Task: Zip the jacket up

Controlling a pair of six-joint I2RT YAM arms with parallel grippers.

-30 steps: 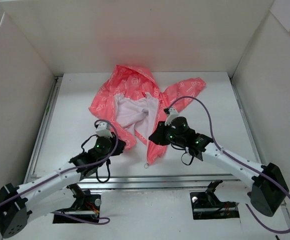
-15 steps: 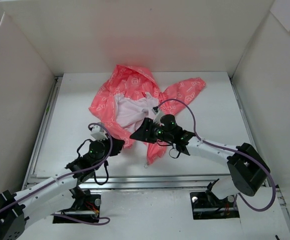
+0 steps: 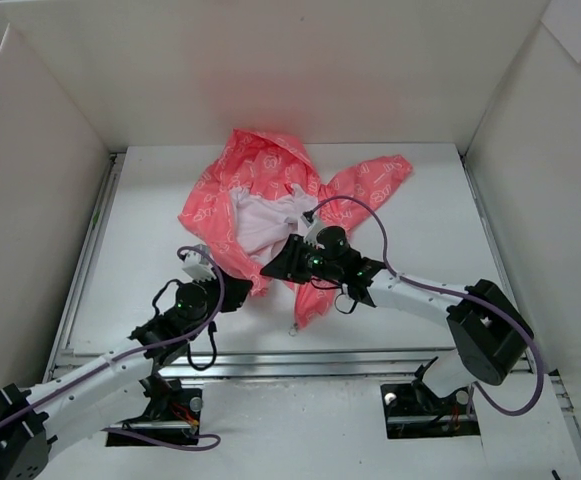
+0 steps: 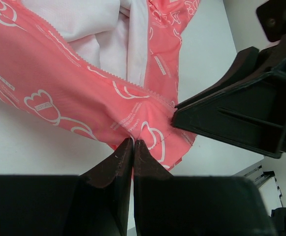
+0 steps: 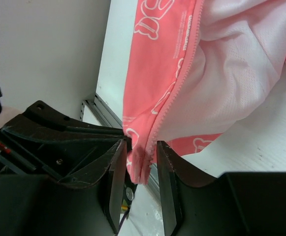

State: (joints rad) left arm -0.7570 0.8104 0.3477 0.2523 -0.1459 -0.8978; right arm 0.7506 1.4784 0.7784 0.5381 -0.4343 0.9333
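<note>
The coral-pink jacket (image 3: 260, 190) lies open on the white table, white lining up, hood towards the back. My left gripper (image 3: 236, 284) is shut on the bottom hem of the jacket's left front panel (image 4: 133, 123). My right gripper (image 3: 269, 270) sits just right of it, tip to tip. Its jaws stand apart, and the toothed zipper edge (image 5: 168, 105) of that panel hangs between them (image 5: 142, 160) without being pinched. The right gripper's black body (image 4: 236, 110) shows in the left wrist view. The other front panel (image 3: 310, 300) trails towards the front edge.
White walls (image 3: 30, 200) enclose the table on three sides. A metal rail (image 3: 370, 355) runs along the front edge. A purple cable (image 3: 410, 250) loops over the right arm. A small pull (image 3: 293, 332) lies at the loose panel's bottom corner.
My right gripper has swung left from the right front panel to the left panel's zipper edge, ending beside the left gripper. My left gripper has stayed about where it was, still holding the hem.
</note>
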